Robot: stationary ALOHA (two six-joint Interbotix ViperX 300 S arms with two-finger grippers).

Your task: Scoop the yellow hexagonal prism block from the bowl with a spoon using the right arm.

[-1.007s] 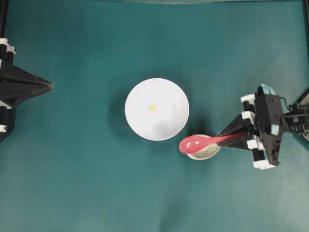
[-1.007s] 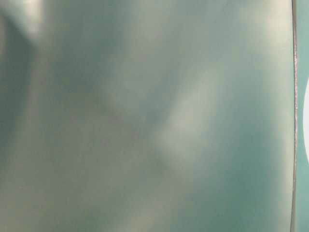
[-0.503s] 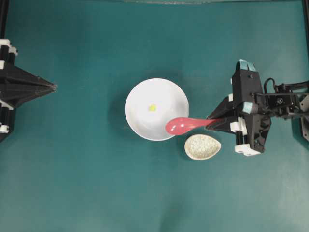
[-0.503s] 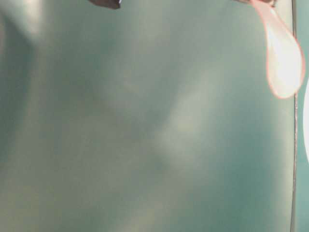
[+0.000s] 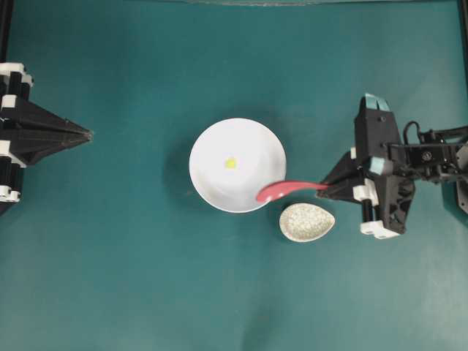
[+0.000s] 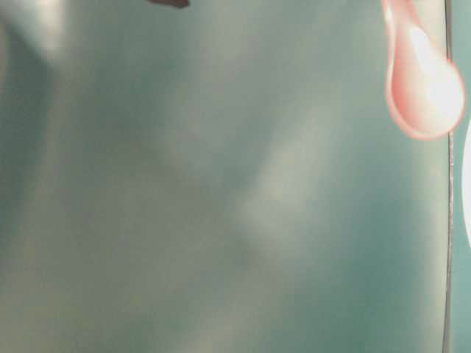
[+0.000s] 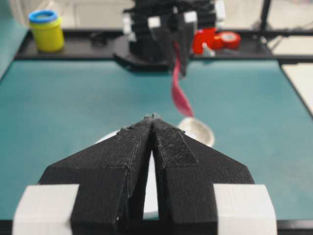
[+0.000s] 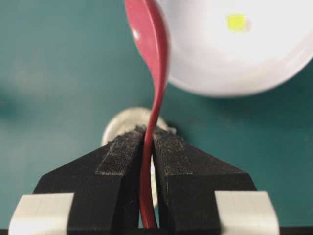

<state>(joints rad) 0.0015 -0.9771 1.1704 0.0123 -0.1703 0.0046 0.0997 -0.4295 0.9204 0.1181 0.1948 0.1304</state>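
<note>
The white bowl [image 5: 238,146] sits mid-table with the tiny yellow hexagonal prism block [image 5: 230,163] inside it, left of centre. My right gripper [image 5: 325,188] is shut on the handle of the pink-red spoon [image 5: 281,191], which is turned on edge, its scoop over the bowl's lower right rim. In the right wrist view the spoon [image 8: 151,58] rises from between the pads [image 8: 173,156] toward the bowl [image 8: 234,68], and the block [image 8: 235,21] lies to the right of the scoop. My left gripper [image 5: 89,134] is shut on nothing, well to the left of the bowl.
A small speckled beige egg-shaped dish [image 5: 307,222] lies just below and right of the bowl, under the spoon's handle. A yellow pot [image 7: 46,30] and red tape rolls [image 7: 217,40] stand beyond the table's far edge in the left wrist view.
My right gripper lifted the spoon off the speckled dish, carried it up to the bowl's rim and rolled it onto its edge. The left gripper has edged slightly to the right.
</note>
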